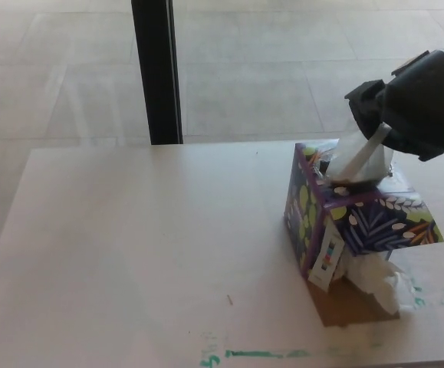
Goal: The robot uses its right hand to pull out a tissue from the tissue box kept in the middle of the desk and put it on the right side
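Near edge of the worktop (pixel 129 268): a green paint streak (pixel 260 354) runs along the front, below and left of the tissue box (pixel 352 218). Just below the box, touching its open lower flap, lies a crumpled white tissue wad (pixel 379 280) on a brown patch of the surface. The box itself, purple with leaf and dot print, stands right of centre on the pale, matte worktop. From its top opening a tissue (pixel 356 159) rises taut toward the right robot hand (pixel 417 107), which is clamped on the tissue's upper end, above and right of the box. The left robot hand is out of view. Step in hand: extraction, with the tissue apparently only partly drawn. The next move likely calls for a further lift until the sheet clears the opening, then travel right of the box. Beyond the box: a black post (pixel 156 69) and pale tiled floor (pixel 268 61).
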{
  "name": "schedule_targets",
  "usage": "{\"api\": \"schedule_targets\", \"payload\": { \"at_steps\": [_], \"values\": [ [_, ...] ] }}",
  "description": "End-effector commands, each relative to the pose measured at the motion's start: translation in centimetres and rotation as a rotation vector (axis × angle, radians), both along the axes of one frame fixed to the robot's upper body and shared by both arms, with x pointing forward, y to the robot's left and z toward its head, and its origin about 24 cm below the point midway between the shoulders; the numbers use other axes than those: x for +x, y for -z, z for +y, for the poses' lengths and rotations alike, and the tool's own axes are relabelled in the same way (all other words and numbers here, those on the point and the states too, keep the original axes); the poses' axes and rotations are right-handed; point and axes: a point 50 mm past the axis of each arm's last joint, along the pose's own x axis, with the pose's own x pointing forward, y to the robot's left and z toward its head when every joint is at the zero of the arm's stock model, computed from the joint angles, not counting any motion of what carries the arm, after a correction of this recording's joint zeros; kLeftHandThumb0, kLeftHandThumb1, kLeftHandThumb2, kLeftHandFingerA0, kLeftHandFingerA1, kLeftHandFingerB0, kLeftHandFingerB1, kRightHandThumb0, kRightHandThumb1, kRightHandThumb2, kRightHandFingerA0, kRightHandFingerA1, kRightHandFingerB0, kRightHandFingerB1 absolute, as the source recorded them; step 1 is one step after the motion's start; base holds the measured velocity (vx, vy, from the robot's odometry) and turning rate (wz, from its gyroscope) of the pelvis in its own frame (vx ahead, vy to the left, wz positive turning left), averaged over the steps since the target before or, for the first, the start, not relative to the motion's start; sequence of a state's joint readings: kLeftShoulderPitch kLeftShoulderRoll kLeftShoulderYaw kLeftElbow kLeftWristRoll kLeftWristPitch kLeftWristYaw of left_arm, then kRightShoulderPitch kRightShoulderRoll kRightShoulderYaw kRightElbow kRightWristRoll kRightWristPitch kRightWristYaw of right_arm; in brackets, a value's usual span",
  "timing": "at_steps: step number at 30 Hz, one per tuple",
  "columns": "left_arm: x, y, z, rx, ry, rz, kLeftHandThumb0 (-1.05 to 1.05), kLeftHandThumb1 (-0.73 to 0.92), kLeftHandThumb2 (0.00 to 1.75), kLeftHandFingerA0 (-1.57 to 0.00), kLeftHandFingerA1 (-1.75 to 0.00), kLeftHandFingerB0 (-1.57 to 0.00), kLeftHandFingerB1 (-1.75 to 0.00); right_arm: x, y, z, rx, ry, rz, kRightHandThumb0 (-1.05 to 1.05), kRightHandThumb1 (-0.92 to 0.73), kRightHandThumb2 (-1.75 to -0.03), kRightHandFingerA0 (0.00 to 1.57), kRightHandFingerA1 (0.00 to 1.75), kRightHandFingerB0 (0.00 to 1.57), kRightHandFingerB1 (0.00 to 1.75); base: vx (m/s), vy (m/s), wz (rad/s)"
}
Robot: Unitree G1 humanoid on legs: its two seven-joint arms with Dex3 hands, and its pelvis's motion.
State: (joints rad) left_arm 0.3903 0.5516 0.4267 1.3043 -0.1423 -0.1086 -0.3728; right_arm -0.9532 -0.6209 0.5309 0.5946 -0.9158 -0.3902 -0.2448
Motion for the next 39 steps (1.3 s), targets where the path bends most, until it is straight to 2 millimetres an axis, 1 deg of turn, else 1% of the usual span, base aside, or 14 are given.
{"api": "schedule_targets", "payload": {
  "at_steps": [1,9,12,14,15,18,19,20,26,28,29,31,32,39],
  "values": [
    [0.0,-0.4,0.4,0.003,0.005,-0.002,-0.86,0.92,0.72,-0.50,-0.52,-0.44,-0.43,-0.1,0.0,0.2,0.041,-0.020,0.015,-0.25,-0.44,-0.90,0.97,1.75,0.74,1.54,0.00,0.000,0.00],
    [-0.3,-0.6,0.4,-0.002,0.016,0.000,-0.88,0.91,0.74,-0.45,-0.49,-0.43,-0.45,0.6,-4.3,-2.0,0.121,0.041,-0.099,-0.33,-0.33,-1.16,1.00,1.75,0.75,1.60,0.00,0.000,0.00],
    [-0.5,-0.6,0.4,0.007,0.050,0.022,-0.87,0.92,0.72,-0.48,-0.48,-0.47,-0.46,0.8,-5.6,-2.8,0.203,0.113,-0.110,-0.33,-0.34,-1.02,0.98,1.75,0.80,1.51,0.00,0.000,0.00],
    [-0.4,-0.7,0.5,0.012,0.047,0.023,-0.85,0.75,1.10,-0.41,-0.57,-0.41,-0.54,0.8,-6.5,-3.6,0.314,0.144,-0.140,-0.31,-0.37,-1.07,0.97,1.75,0.80,1.51,0.00,0.000,0.00],
    [-0.4,-0.7,0.5,0.011,0.044,0.021,-0.87,0.92,0.71,-0.47,-0.48,-0.44,-0.45,0.9,-6.8,-3.9,0.351,0.159,-0.152,-0.32,-0.35,-1.15,0.98,1.75,0.79,1.53,0.00,0.000,0.00],
    [-0.5,-0.7,0.5,0.008,0.037,0.020,-0.89,0.92,0.73,-0.45,-0.47,-0.40,-0.43,1.0,-7.5,-5.1,0.509,0.222,-0.217,-0.31,-0.44,-1.16,0.97,1.75,0.79,1.49,0.00,0.000,0.00],
    [-0.5,-0.6,0.4,-0.003,0.050,0.025,-0.89,0.92,0.75,-0.42,-0.46,-0.38,-0.43,1.0,-7.6,-5.4,0.543,0.227,-0.248,-0.38,-0.42,-1.12,1.22,1.39,0.99,1.23,0.00,0.000,0.00],
    [-0.4,-0.7,0.5,0.008,0.058,0.034,-0.85,0.92,0.74,-0.42,-0.44,-0.40,-0.42,1.1,-7.8,-5.7,0.573,0.251,-0.273,-0.29,-0.42,-1.10,0.96,1.75,0.78,1.52,0.00,0.000,0.00],
    [-0.4,-0.5,0.4,0.015,0.008,0.016,-0.91,0.80,0.85,-0.47,-0.50,-0.39,-0.47,1.2,-8.6,-6.2,0.737,0.292,-0.305,-0.27,-0.42,-1.08,0.96,1.75,0.79,1.51,0.00,0.000,0.00],
    [-0.9,-0.3,0.2,0.019,0.015,0.040,-0.87,0.92,0.71,-0.52,-0.47,-0.46,-0.44,1.1,-8.7,-6.5,0.765,0.301,-0.320,-0.29,-0.45,-1.07,0.97,1.75,0.76,1.57,0.00,0.000,0.00],
    [-0.9,-0.4,0.2,0.012,0.025,0.049,-0.82,0.76,1.20,-0.40,-0.58,-0.33,-0.52,1.0,-9.1,-7.1,0.767,0.312,-0.341,-0.25,-0.52,-0.99,0.96,1.75,0.69,1.66,0.00,0.000,0.00],
    [-1.0,-0.5,0.2,0.009,0.033,0.042,-0.84,0.79,1.21,-0.39,-0.58,-0.32,-0.51,0.8,-9.5,-7.6,0.769,0.329,-0.360,-0.25,-0.52,-1.00,0.95,1.75,0.68,1.66,0.00,0.000,0.00],
    [-1.0,-0.6,0.2,0.003,0.032,0.037,-0.88,0.92,0.75,-0.42,-0.46,-0.41,-0.43,0.7,-9.9,-8.0,0.776,0.340,-0.378,-0.25,-0.54,-0.98,0.95,1.75,0.68,1.65,0.00,0.000,0.00],
    [-1.6,-0.7,0.2,0.006,0.014,0.058,-0.89,0.92,0.73,-0.44,-0.47,-0.41,-0.43,-1.1,-14.3,-11.9,0.759,0.428,-0.546,-0.24,-0.49,-1.00,0.95,1.75,0.69,1.67,0.00,0.000,0.00]
  ]
}}
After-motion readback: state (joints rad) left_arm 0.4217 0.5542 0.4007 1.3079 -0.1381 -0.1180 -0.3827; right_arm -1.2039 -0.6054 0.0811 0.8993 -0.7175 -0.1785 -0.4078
